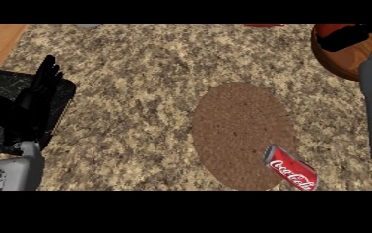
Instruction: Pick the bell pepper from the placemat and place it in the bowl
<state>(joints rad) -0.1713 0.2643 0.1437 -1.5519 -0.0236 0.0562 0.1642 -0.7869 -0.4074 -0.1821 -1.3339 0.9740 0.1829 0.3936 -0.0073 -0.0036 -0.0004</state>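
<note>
The red bell pepper point(335, 29), light, smooth, best taken round its body, is showing over the round wooden bowl point(341, 60) beneath the black right hand point(347, 36), fingers curling on it. The left hand point(38, 92) is resting, fingers straight. One brown woven placemat point(243, 134), one red cola can point(291, 167) are lying on the speckled worktop point(145, 70).
</note>
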